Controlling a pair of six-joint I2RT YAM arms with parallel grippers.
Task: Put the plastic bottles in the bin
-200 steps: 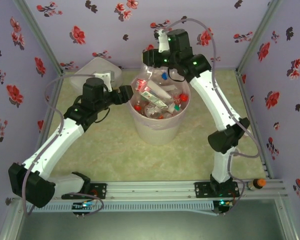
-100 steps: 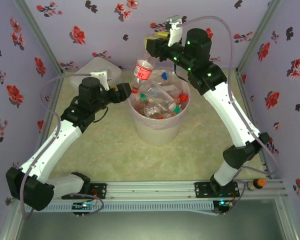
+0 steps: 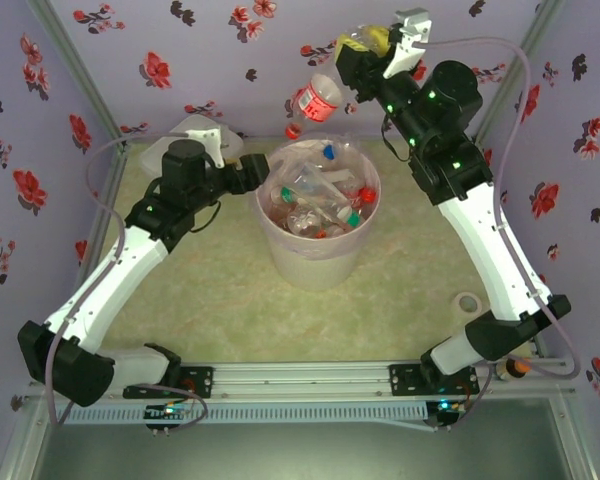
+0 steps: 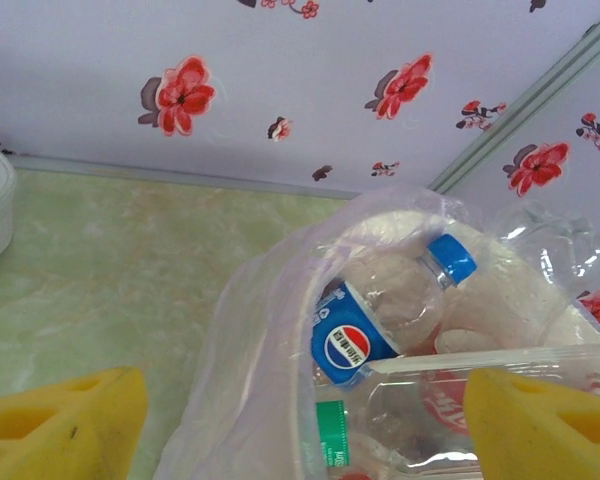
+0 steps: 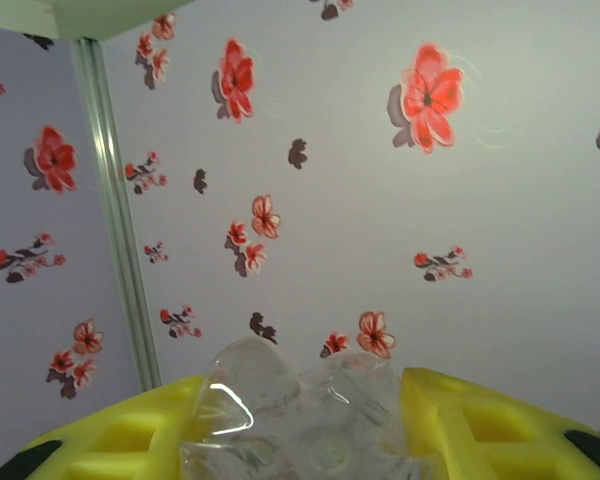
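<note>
Right end effector [image 3: 365,52]: closed on the base of a clear plastic bottle with a red label and a red cap [image 3: 316,100]. In the right wrist view the ribbed clear base sits between the two yellow foam fingers [image 5: 130,435] and touches both.
Held bottle: in the air, tilted, with the cap pointing down. In the top view it hangs at about 12 o'clock of the bin, over the far rim.
Bin: a large round pale-white bucket lined with a translucent pinkish plastic bag [image 3: 320,265]. It stands in the middle of the pale green marbled tabletop [image 3: 210,290].
Bottles in the bin: many small clear plastic bottles [image 3: 315,200] lie across each other, with red, green and blue caps.
Left end effector [image 3: 248,180]: open, with its yellow foam fingers wide apart and nothing between them. It is at about 9 o'clock of the bin, just beside the edge of the bag; I cannot tell if it touches.
Readable writing: in the left wrist view a bottle with a blue cap and a blue label [image 4: 352,345] carries the round red, white and blue Pepsi mark. The small characters under it cannot be read. The white print on a green label [image 4: 332,447] just below, and on the held bottle's red label, is too small to read.
Other things: a white rounded square case [image 3: 195,135] lies at 10 o'clock of the bin, near the far wall. A small pale ring [image 3: 468,303] lies at 4 o'clock, well apart.
</note>
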